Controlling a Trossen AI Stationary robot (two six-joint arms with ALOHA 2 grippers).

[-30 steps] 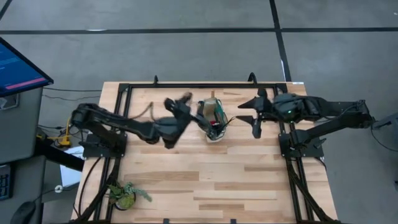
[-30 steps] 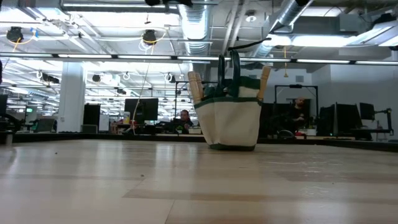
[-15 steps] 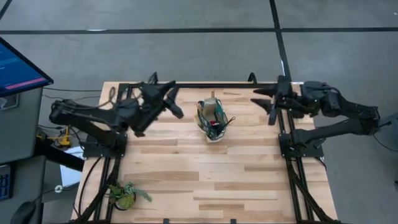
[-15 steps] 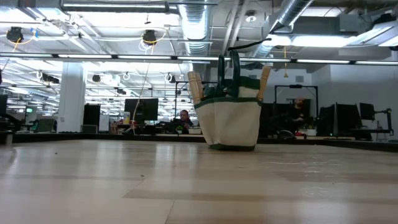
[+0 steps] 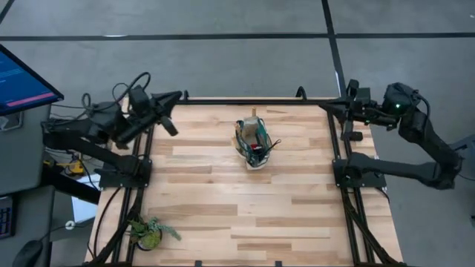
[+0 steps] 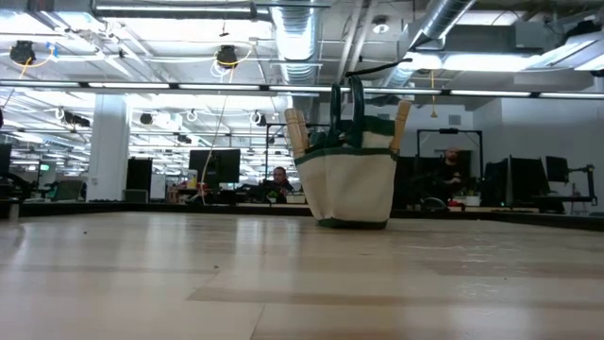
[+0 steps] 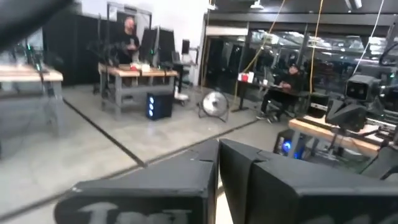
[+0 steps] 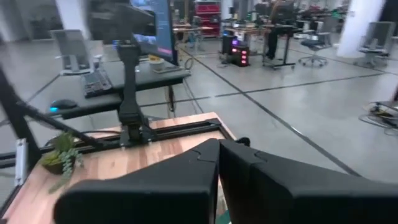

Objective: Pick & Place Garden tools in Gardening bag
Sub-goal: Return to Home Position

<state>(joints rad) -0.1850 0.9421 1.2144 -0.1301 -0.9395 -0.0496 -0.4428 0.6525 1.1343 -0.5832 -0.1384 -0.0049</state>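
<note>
Two grippers, both clenched on nothing: your left gripper hangs over the table's left rear corner, your right gripper at its right rear edge. Between them, well apart from both, the gardening bag stands upright, wooden trowel handles poking above its rim.

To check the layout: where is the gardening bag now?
In the high view, the gardening bag stands at the table's upper middle, between the left arm and the right arm, far from the plant.
</note>
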